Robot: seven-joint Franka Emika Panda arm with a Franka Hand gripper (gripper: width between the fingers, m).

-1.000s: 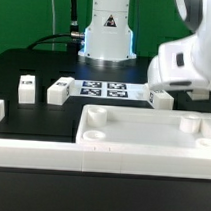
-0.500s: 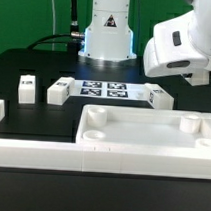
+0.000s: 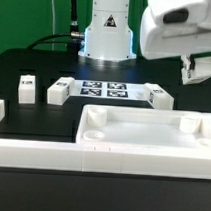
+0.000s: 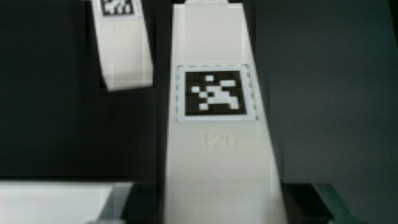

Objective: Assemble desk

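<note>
Plainly white, square-section leg [image 4: 217,150], black-and-white tag [image 4: 217,93] on its face.

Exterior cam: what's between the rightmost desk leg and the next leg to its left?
The marker board, lying flat between the rightmost leg and the next leg; nothing else in that stretch. Seen in the exterior view.

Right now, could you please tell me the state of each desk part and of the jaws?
Tabletop, lying sockets up, no legs fitted.
Held leg, clamped between the jaws, above the table.
Three loose legs, resting on the table, unattached.
Jaws, shut on the held leg.
</note>
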